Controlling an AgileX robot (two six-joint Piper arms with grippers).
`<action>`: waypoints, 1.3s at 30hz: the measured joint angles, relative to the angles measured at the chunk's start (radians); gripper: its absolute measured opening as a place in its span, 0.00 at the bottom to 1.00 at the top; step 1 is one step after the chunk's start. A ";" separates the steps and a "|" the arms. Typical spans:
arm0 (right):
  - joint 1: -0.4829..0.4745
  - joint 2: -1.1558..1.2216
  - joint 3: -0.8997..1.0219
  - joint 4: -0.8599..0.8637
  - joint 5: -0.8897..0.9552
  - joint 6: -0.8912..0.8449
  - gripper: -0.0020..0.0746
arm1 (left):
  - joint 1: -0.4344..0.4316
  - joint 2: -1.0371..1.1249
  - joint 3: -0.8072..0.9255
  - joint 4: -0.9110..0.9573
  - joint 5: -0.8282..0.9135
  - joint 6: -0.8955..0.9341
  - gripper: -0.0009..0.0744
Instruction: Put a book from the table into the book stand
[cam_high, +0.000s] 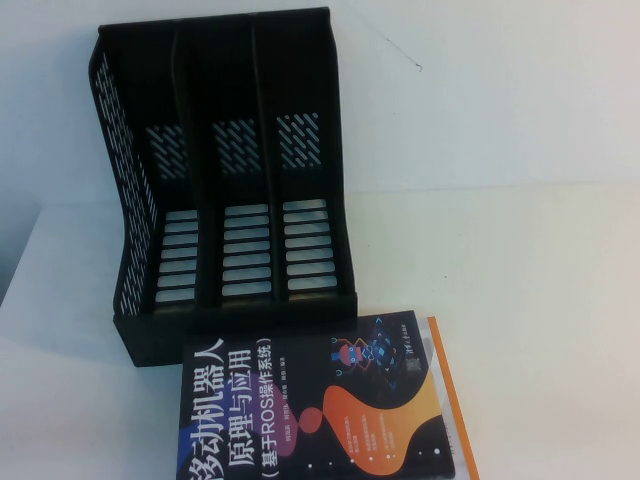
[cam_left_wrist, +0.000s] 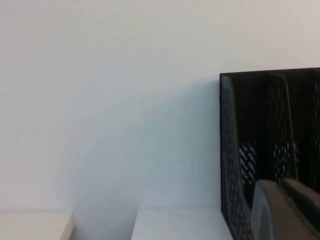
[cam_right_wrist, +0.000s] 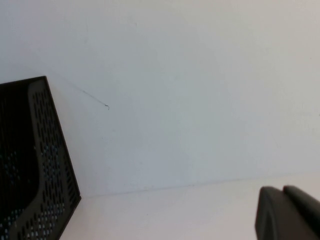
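**Book flat, stand empty, both grippers back**

White table (cam_high: 540, 300) under a white wall, and everything sits toward the left and middle of it. Furthest left is the book stand (cam_high: 225, 180), black, with perforated side walls and a slatted floor, its three upright slots open toward the near side. All three slots are bare. Touching or just off its front lip lies the book (cam_high: 310, 410), flat, cover up: black, with orange and purple wavy shapes, a small robot graphic near the upper corner and a big white Chinese title running sideways. It rests on a second book with an orange border (cam_high: 452, 400), whose edge peeks out on the right.

The left gripper (cam_left_wrist: 287, 210) shows only in its wrist view, as dark fingers pressed together, holding nothing, with the stand's left wall beyond. The right gripper (cam_right_wrist: 290, 212) shows likewise, off the stand's right side, fingers seemingly together and empty.
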 joint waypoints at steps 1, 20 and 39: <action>0.000 0.000 0.000 0.000 -0.001 0.000 0.04 | 0.000 0.000 0.000 0.000 -0.002 0.000 0.01; 0.000 0.000 -0.014 0.040 -0.028 0.004 0.04 | 0.000 0.000 -0.014 -0.009 0.006 -0.064 0.01; 0.000 0.459 -0.597 0.293 0.792 -0.198 0.04 | -0.044 0.457 -0.458 -0.338 0.720 0.147 0.01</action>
